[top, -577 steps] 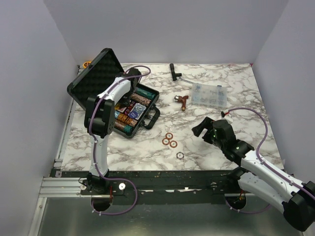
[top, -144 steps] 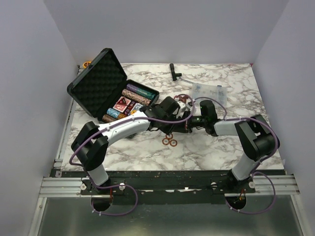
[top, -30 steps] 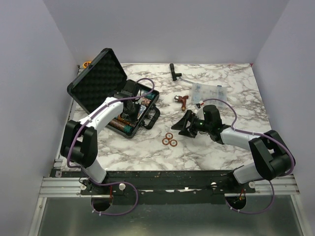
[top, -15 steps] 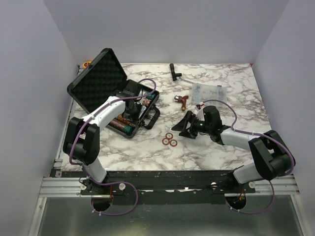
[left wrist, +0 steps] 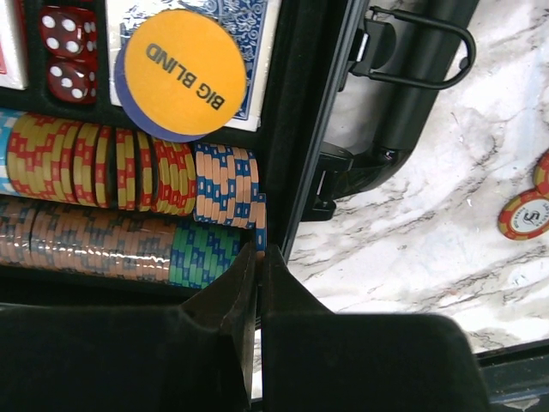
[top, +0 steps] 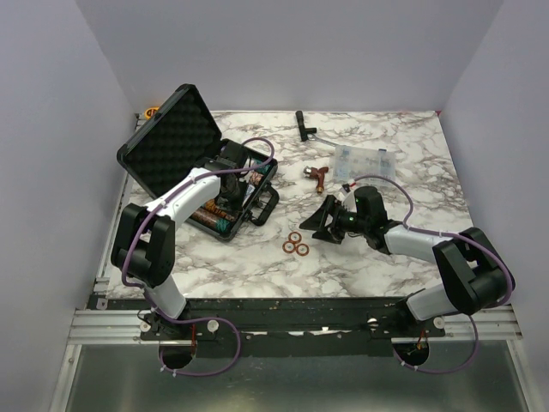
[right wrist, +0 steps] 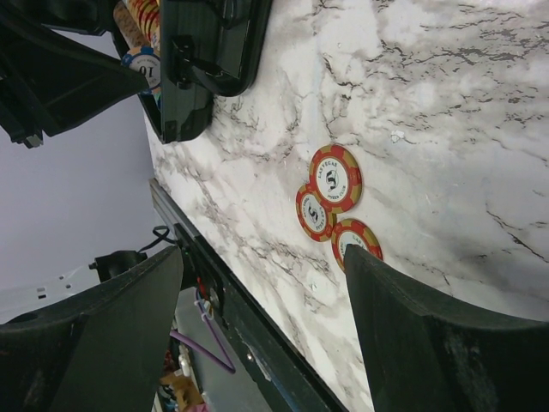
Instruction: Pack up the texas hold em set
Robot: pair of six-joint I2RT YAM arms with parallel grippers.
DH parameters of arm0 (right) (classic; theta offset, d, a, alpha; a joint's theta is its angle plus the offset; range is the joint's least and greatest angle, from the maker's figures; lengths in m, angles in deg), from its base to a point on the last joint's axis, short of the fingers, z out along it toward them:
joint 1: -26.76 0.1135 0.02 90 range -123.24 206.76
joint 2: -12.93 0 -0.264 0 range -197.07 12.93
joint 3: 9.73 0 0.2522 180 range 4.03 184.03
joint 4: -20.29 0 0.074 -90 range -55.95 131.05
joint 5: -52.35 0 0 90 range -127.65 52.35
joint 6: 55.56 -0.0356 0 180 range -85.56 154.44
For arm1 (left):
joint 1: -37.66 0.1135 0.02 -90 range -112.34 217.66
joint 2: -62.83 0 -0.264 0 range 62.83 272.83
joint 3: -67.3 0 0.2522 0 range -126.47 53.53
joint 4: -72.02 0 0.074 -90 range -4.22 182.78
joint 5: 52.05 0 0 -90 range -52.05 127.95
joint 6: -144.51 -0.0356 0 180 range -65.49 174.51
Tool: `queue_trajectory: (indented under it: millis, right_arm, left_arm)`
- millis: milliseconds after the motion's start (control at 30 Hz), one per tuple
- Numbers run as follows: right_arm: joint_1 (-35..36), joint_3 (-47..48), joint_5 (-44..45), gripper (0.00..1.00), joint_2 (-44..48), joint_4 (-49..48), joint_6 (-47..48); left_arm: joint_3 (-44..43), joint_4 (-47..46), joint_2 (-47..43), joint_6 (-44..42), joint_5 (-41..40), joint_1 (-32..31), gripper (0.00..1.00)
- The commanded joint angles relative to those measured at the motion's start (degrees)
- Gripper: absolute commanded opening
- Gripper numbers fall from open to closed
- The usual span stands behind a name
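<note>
The black briefcase (top: pixel 257 206) lies open at the left, its foam lid (top: pixel 167 142) raised. The left wrist view shows rows of multicoloured poker chips (left wrist: pixel 129 167), red dice (left wrist: pixel 67 43), and an orange "BIG BLIND" disc (left wrist: pixel 180 73) on the blue card deck (left wrist: pixel 257 34). My left gripper (top: pixel 232 190) (left wrist: pixel 259 249) is shut on a blue poker chip (left wrist: pixel 258 225), held on edge at the right end of a chip row. Three red chips (top: pixel 296 245) (right wrist: pixel 334 180) lie on the table. My right gripper (top: pixel 316 221) (right wrist: pixel 264 257) is open and empty, just right of them.
A clear compartment box (top: pixel 364 161) sits at the back right, with a copper-coloured tool (top: pixel 317 176) beside it. A black T-shaped tool (top: pixel 303 124) lies near the back edge. The case handle (top: pixel 264 206) (left wrist: pixel 420 47) sticks out toward the red chips.
Earlier my left gripper met the right one at mid-table, then went back over the case. In the last second it shifted only slightly. The right arm moved in toward the red chips earlier.
</note>
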Motion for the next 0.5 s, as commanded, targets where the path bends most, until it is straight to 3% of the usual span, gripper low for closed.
queue_trajectory:
  millis: [0,467]
  right_arm:
    - [0.23,-0.82,0.01,0.78,0.16,-1.61,-0.41]
    - [0.21,-1.26,-0.16,0.78,0.16,-2.24,-0.6]
  left_arm:
    - [-1.64,1.06,0.48,-0.61,-4.91,-0.05,0.0]
    - [-2.21,1.65,2.48,-0.62,-4.31,-0.31,0.0]
